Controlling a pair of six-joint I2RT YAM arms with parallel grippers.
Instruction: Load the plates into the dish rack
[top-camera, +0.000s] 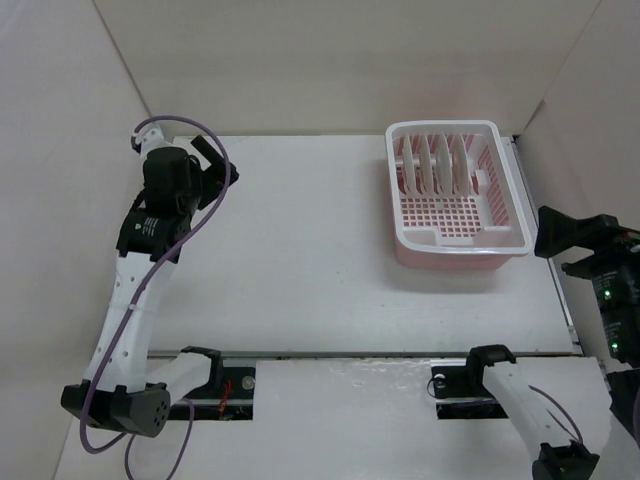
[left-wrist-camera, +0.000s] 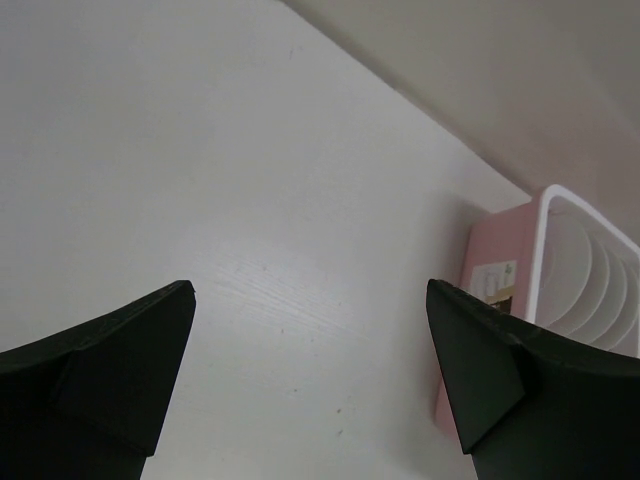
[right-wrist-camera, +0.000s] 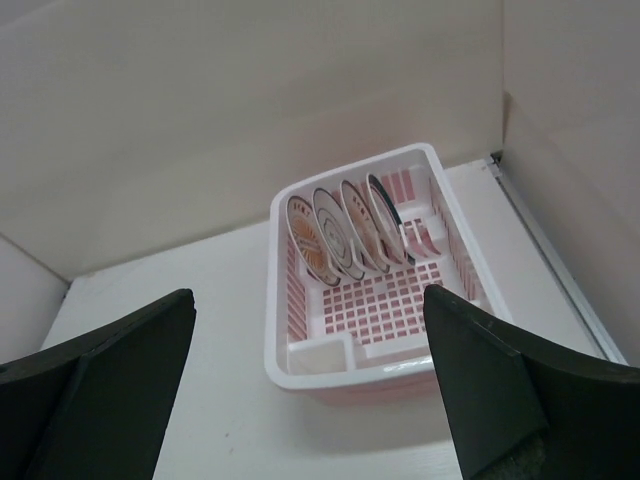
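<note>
Plates (right-wrist-camera: 345, 232), four of them, stand on edge in a row between the prongs at the far end of the dish rack (top-camera: 443, 126), close together and each leaning a little. Seen from the right wrist, the first and third from the left have orange patterned centres. The second is paler, and I can't make out its marking. The one on the right has a dark rim. The rack is a pale pink basket with a white rim and a grid floor, and its near half is bare. It sits at about two o'clock on the white table (top-camera: 300, 260). Over at ten o'clock the left gripper (left-wrist-camera: 308, 290) hangs above bare tabletop, fingers spread wide and holding nothing. At three o'clock, off the table's edge, the right gripper (right-wrist-camera: 306, 295) faces the rack, also spread wide and empty.
</note>
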